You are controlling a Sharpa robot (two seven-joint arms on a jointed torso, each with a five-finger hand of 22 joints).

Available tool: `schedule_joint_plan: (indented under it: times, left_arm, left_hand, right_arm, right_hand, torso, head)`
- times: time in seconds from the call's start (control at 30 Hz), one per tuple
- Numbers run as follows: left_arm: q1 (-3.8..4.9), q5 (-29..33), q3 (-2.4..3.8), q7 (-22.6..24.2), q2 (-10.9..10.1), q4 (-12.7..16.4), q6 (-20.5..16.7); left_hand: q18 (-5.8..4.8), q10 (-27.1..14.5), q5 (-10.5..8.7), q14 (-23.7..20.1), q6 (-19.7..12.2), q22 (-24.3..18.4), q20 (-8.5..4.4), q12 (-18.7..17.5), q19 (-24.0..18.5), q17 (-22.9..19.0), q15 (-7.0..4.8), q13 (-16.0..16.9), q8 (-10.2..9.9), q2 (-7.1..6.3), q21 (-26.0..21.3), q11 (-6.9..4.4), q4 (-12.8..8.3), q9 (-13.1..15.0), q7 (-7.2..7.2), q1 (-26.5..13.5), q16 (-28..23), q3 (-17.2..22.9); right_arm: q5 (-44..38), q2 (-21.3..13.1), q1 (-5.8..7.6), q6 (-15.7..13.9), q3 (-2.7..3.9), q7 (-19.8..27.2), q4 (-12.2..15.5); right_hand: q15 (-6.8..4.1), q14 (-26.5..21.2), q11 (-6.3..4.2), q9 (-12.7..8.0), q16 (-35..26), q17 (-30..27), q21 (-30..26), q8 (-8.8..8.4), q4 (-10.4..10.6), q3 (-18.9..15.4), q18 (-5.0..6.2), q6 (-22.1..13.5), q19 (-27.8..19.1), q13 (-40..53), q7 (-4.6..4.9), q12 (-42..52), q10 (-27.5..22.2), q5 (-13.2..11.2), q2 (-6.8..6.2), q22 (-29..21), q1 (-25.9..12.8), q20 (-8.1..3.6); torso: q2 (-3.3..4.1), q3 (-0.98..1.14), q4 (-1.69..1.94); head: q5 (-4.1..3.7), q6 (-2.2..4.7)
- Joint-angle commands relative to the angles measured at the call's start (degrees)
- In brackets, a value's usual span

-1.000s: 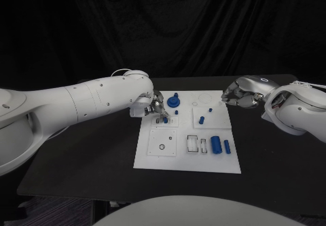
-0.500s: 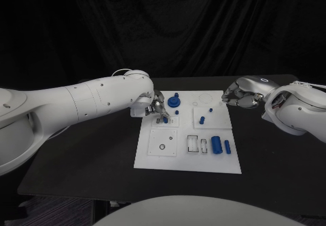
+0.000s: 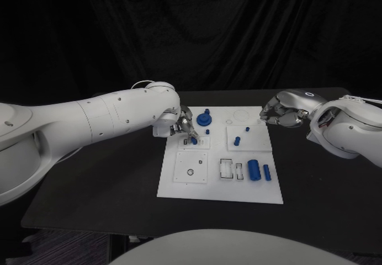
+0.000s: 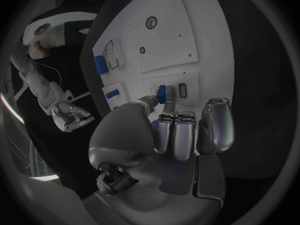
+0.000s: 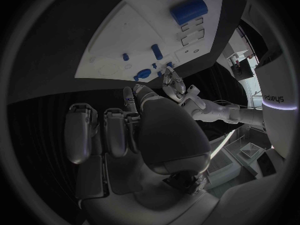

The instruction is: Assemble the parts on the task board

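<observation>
Fingertips [image 4: 164,96] of the left hand [image 3: 180,126] are pinched on a small blue peg [image 3: 194,141], held upright at its slot near the task board's [image 3: 227,193] left edge; the right hand [image 3: 280,114], curled empty, hangs farther off.

The left hand [image 3: 181,128] crowds the task board's [image 3: 221,190] far-left corner, with blue parts [image 3: 205,118] standing just beside it. The near-left part of the board is mostly flat and easy to reach; a fat cylinder [image 3: 253,169] lies on the near right.
</observation>
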Motion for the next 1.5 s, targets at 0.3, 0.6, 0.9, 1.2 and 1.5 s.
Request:
schedule_joint_plan:
  times: [0.3,0.6,0.9,1.2,1.5]
  left_arm:
    - [-0.66,-0.30,-0.32,-0.84,0.17,-0.37,2.15]
    - [-0.74,-0.30,-0.32,-0.96,0.23,-0.48,2.00]
    - [-0.78,-0.30,-0.32,-1.01,0.12,-0.51,1.71]
    - [-0.80,-0.30,-0.32,0.28,-0.01,-0.44,-0.03]
    - [-0.80,-0.30,-0.32,0.91,-0.17,-0.35,-0.75]
  left_hand:
    - [0.05,6.09,-11.73,5.95,1.52,7.23,0.50,0.14,-0.19,15.09,0.56,14.98,-1.11,0.02,-0.50,0.64,1.28,-2.24,0.44,-3.91,0.15,-0.95]
    - [0.08,6.09,-14.88,5.95,1.96,7.34,0.67,0.14,-0.22,15.09,0.76,14.98,-1.41,0.11,-0.81,0.86,3.02,-2.98,0.67,-6.46,0.15,-3.56]
    - [0.23,6.09,-16.91,5.95,2.07,7.23,0.80,0.14,-0.53,15.09,0.88,14.98,-1.64,0.42,-1.53,0.99,4.47,-3.44,0.78,-8.37,0.15,-5.87]
    - [0.27,6.09,-17.32,5.95,2.02,7.27,0.92,0.14,-0.65,15.09,1.01,14.98,-1.73,0.82,-1.87,1.12,5.58,-3.61,0.89,-10.22,0.15,-7.88]
    - [0.29,6.09,-12.40,5.95,2.05,7.50,0.86,0.14,-0.61,15.09,0.90,14.98,-1.45,1.87,-2.08,0.95,4.35,-3.40,0.67,-8.59,0.15,-8.71]
  right_arm:
    - [-0.11,-0.01,-0.14,1.23,0.04,-1.53,0.07]
    - [-0.07,-0.01,-0.14,1.52,0.04,-1.68,0.10]
    - [-0.06,-0.05,-0.14,1.81,0.04,-1.77,0.05]
    - [-0.06,-0.05,-0.15,2.03,0.04,-1.80,-0.03]
    - [-0.06,-0.14,-0.15,2.17,0.04,-1.82,-0.05]
  right_hand:
    - [0.20,3.77,0.21,0.02,-0.31,5.51,-0.33,-0.05,-0.13,0.41,0.80,0.54,1.71,10.83,0.07,-0.32,2.95,0.32,-0.17,11.46,0.37,0.06]
    - [0.17,3.76,0.16,0.05,-0.35,5.46,-0.44,0.03,-0.17,0.50,0.82,0.73,1.67,10.41,0.00,-0.59,2.64,0.32,-0.16,11.42,0.37,0.04]
    - [0.15,3.75,0.13,0.06,-0.40,5.40,-0.53,0.04,-0.19,0.54,0.84,0.77,1.64,10.04,-0.01,-0.83,2.36,0.34,-0.15,11.39,0.37,0.03]
    - [0.13,3.74,0.11,0.06,-0.45,5.33,-0.66,0.04,-0.20,0.61,0.87,0.80,1.59,9.73,-0.03,-1.04,2.12,0.37,-0.13,11.35,0.35,0.01]
    - [0.12,3.73,0.10,0.06,-0.47,5.31,-0.70,0.03,-0.21,0.64,0.88,0.81,1.58,9.58,-0.03,-1.14,2.01,0.38,-0.14,11.33,0.35,0.00]
  torso:
    - [-0.03,0.02,0.01]
    - [0.03,-0.01,0.00]
    - [0.03,0.00,0.03]
    - [0.00,-0.03,0.04]
    - [-0.03,-0.06,0.02]
  head:
    - [0.00,-0.01]
    - [0.00,-0.01]
    - [-0.01,-0.01]
    - [0.01,-0.01]
    - [0.11,-0.01]
